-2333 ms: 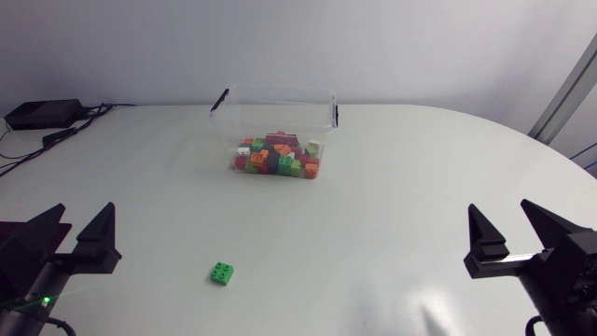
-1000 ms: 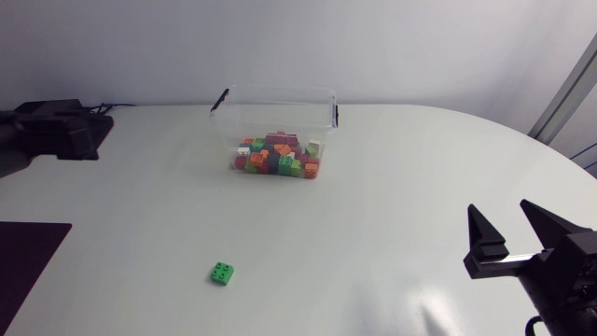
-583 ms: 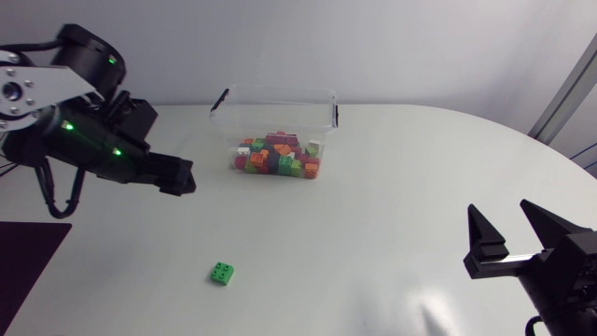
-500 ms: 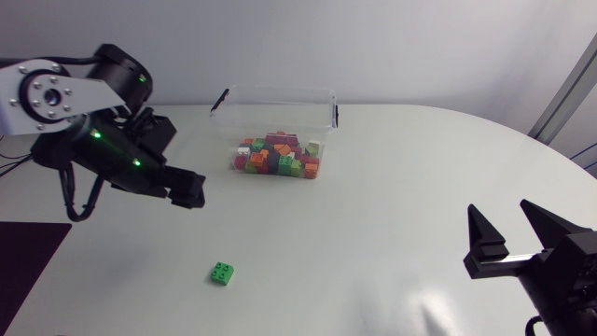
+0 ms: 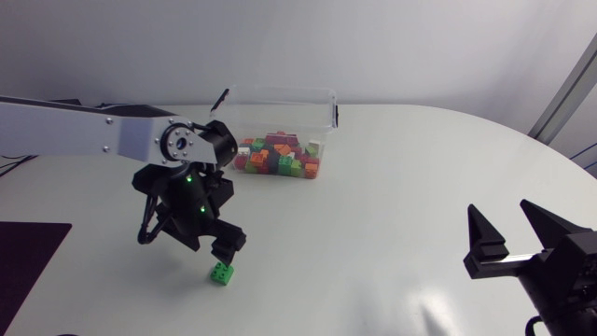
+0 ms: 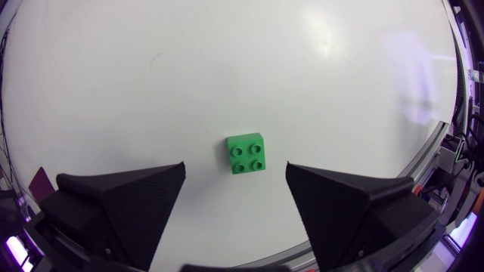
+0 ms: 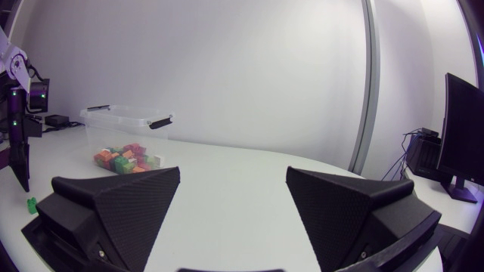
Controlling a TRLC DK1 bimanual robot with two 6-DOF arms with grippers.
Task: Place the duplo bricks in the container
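Green duplo brick point(image 5: 222, 273), the only loose one visible, lies on the desk point(image 5: 401, 196) around 7 o'clock. Directly above it hovers the left hand point(image 6: 235, 167), spread, not touching. Right hand point(image 5: 501, 209), spread, sits at 4 o'clock. Farthest, at 12 o'clock, the clear container point(image 5: 276, 105) holds the other bricks point(image 5: 278, 155).
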